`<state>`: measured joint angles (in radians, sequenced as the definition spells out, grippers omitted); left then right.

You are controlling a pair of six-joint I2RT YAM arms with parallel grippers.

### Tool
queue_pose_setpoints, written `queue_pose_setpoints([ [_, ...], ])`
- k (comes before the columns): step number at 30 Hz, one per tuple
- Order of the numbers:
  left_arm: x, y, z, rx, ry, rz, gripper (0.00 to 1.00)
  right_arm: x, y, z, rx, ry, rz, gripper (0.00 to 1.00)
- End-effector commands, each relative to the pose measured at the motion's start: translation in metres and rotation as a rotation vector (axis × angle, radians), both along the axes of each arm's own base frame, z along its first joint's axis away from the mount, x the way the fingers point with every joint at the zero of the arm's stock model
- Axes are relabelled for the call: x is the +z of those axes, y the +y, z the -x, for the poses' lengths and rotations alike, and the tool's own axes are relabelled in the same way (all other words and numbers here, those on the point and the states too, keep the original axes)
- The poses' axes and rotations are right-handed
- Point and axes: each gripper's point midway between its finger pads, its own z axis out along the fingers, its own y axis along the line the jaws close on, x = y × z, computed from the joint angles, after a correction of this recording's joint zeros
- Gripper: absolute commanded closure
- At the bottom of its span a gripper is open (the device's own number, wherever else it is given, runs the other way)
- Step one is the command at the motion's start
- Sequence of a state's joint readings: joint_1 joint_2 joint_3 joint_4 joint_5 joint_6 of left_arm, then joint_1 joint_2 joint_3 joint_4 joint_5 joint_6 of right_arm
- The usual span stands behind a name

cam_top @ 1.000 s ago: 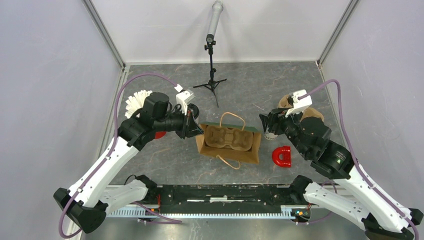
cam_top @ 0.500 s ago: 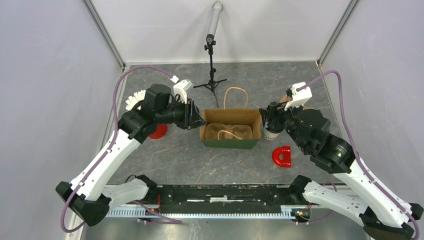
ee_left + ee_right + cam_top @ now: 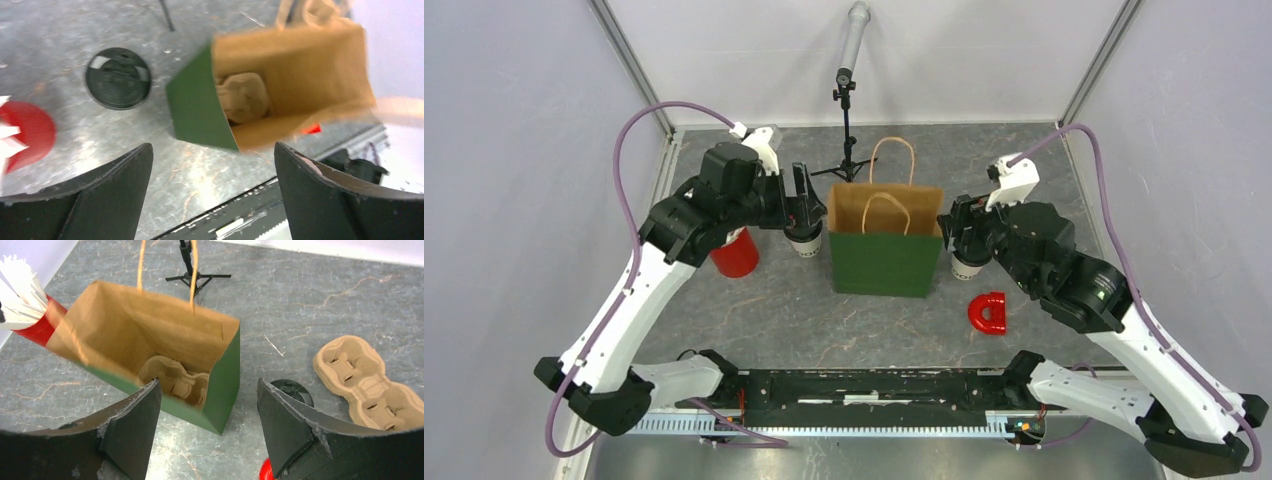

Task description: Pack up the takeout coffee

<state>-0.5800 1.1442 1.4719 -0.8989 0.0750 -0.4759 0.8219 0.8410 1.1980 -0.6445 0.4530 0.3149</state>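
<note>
My left gripper [image 3: 212, 150] and right gripper [image 3: 207, 384] both hang open, empty. Takeout coffee [image 3: 805, 241] stands just left of the green paper bag [image 3: 197, 110]; I'd grab below the lid [image 3: 118, 77], gently, keeping it upright.

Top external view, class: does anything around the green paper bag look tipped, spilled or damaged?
Nothing stands out. The green paper bag stands upright and open with a cardboard carrier inside; the lidded coffee cup to its left is upright, and no spill shows.
</note>
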Motion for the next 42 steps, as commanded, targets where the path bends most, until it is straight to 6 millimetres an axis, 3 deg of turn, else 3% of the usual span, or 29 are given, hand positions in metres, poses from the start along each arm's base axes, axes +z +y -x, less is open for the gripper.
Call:
queue_pose_setpoints([
  [1,-0.010,0.032,-0.027,0.205,0.021,-0.160,0.02,0.007,0.002,-0.004,-0.055,0.072,-0.033,0.24],
  [7,-0.041,0.045,-0.052,0.138,0.115,-0.413,0.00,0.015,0.001,-0.006,-0.081,0.081,-0.047,0.24],
  [13,-0.082,0.035,-0.086,0.058,0.265,-0.436,0.00,0.020,-0.003,0.001,-0.070,0.059,-0.079,0.20],
  [19,-0.099,0.038,-0.113,0.040,0.307,-0.448,0.00,0.025,-0.009,0.005,-0.073,0.046,-0.092,0.20],
  [25,-0.137,0.028,-0.105,-0.036,0.427,-0.444,0.03,0.022,-0.015,0.008,-0.090,0.042,-0.103,0.20],
  [42,-0.174,0.037,-0.109,-0.048,0.400,-0.520,0.06,0.017,-0.017,0.005,-0.102,0.033,-0.081,0.18],
])
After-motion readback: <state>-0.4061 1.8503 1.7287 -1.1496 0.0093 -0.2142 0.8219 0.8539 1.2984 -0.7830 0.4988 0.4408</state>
